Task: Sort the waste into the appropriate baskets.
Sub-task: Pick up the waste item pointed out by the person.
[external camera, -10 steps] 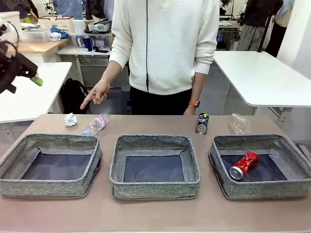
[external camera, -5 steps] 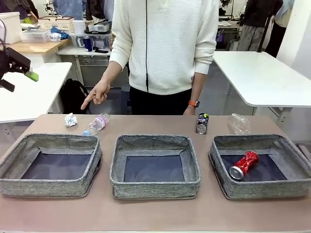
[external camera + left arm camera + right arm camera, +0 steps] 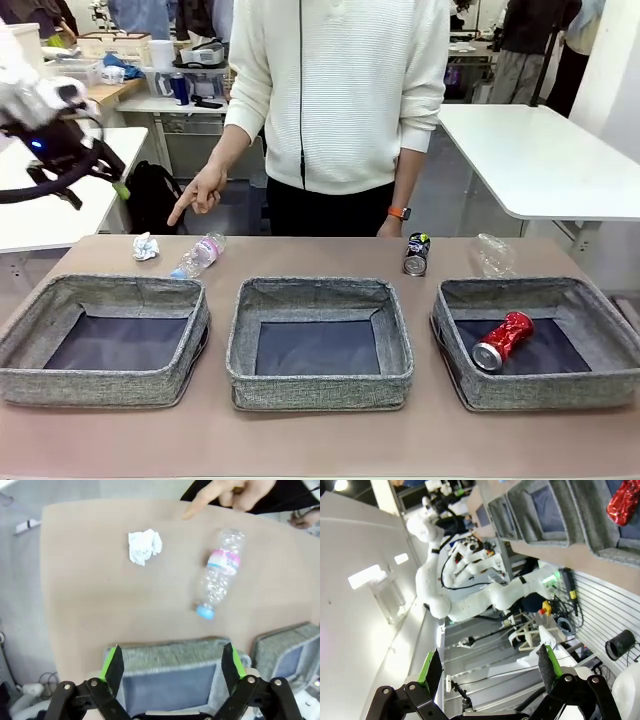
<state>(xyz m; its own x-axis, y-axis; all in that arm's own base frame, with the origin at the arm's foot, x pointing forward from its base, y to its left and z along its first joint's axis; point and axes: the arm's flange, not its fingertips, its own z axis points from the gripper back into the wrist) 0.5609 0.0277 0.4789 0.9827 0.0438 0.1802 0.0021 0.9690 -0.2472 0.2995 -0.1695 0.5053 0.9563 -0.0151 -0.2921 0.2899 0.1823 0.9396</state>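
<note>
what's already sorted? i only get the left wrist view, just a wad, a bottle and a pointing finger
Observer: A red can lies in the right basket.
Operator: anything loose on that side
Observer: A dark can is on the table, just beyond that basket's far left corner.
Operator: is that all
Observer: No, a cup lies to the right of the dark can, also on the table.
</note>
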